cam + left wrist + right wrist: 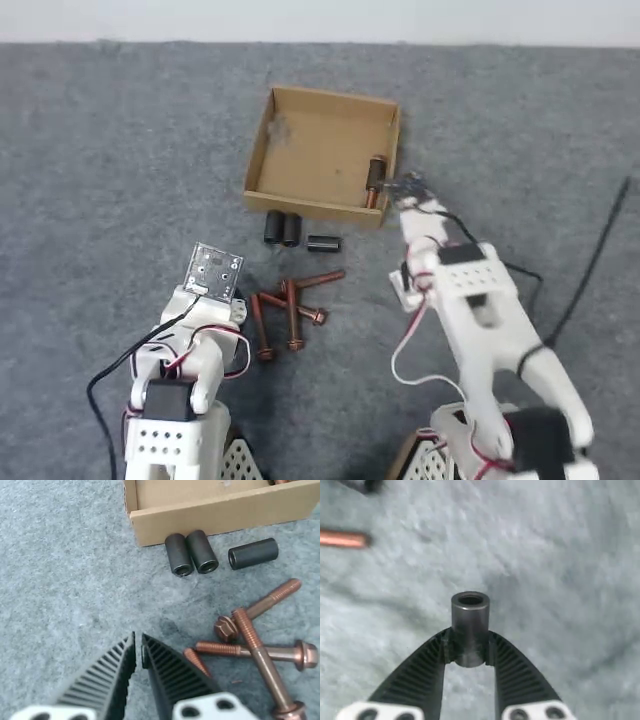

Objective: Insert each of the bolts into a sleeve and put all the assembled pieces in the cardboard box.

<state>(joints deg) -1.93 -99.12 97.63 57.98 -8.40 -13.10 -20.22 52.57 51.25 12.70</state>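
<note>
My right gripper (pixel 469 642) is shut on a black sleeve (pixel 469 617), held upright over the grey carpet. The right arm (pixel 470 290) stands to the right of the bolts. My left gripper (pixel 138 641) is shut with nothing in it, low over the carpet just beside the pile of several copper bolts (pixel 257 650) (pixel 292 300). Three black sleeves (pixel 200 552) (pixel 292 230) lie in front of the cardboard box (pixel 262 150) (pixel 220 512). One assembled bolt and sleeve (pixel 375 180) lies inside the box against its right wall.
Grey carpet covers the table, with open room to the left of the box and the bolts. A black cable (pixel 590 270) runs along the right side. A bolt tip (pixel 345 538) shows at the edge of the right wrist view.
</note>
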